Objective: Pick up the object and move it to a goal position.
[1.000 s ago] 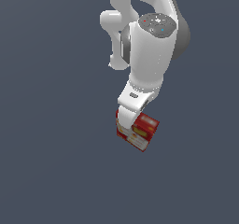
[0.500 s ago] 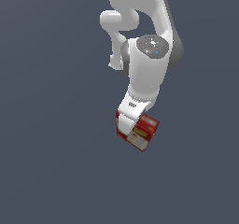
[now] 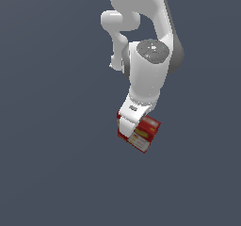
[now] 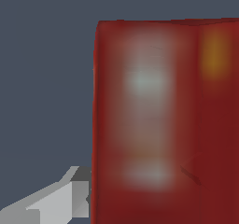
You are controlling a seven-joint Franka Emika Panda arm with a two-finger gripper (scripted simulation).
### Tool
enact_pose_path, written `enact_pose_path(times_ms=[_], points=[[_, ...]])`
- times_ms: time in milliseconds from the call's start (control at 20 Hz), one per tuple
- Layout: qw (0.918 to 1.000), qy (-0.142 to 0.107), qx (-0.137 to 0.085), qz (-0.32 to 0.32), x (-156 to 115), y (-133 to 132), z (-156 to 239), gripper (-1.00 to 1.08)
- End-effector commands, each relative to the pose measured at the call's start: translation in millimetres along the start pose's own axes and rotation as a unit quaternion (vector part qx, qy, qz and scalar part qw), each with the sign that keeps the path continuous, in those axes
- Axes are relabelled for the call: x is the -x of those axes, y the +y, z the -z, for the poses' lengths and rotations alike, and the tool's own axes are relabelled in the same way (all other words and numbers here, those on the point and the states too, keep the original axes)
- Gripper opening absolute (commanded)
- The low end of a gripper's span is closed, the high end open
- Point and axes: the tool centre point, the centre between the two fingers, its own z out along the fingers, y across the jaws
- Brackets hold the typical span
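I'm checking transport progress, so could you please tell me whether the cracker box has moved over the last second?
No: the cracker box has stayed at the same spot in the exterior view; no fixed landmark shows, so this is judged against the frame only.

The white arm [image 3: 146, 65] folds down from above, wrist pointing downward. The gripper [image 3: 130, 126] is clamped on the box [image 3: 145, 134]; one grey finger [image 4: 70, 197] presses its side.

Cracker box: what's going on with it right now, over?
Fingers against the cracker box, apparently gripping. Box tilted. Nothing in the way.
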Motion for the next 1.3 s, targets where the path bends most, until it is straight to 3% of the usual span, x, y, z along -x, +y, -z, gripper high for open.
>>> enact_pose_path(times_ms=[0, 400, 700, 1000, 1250], points=[[1.0000, 0.000, 0.000, 0.000, -0.4, -0.1, -0.2, -1.00], [1.0000, 0.000, 0.000, 0.000, 1.8, -0.1, 1.5, -1.00], [1.0000, 0.000, 0.000, 0.000, 17.7, 0.0, 14.1, -1.00], [1.0000, 0.000, 0.000, 0.000, 51.1, 0.4, 40.4, -1.00], [1.0000, 0.001, 0.000, 0.000, 94.5, 0.9, 75.1, -1.00]])
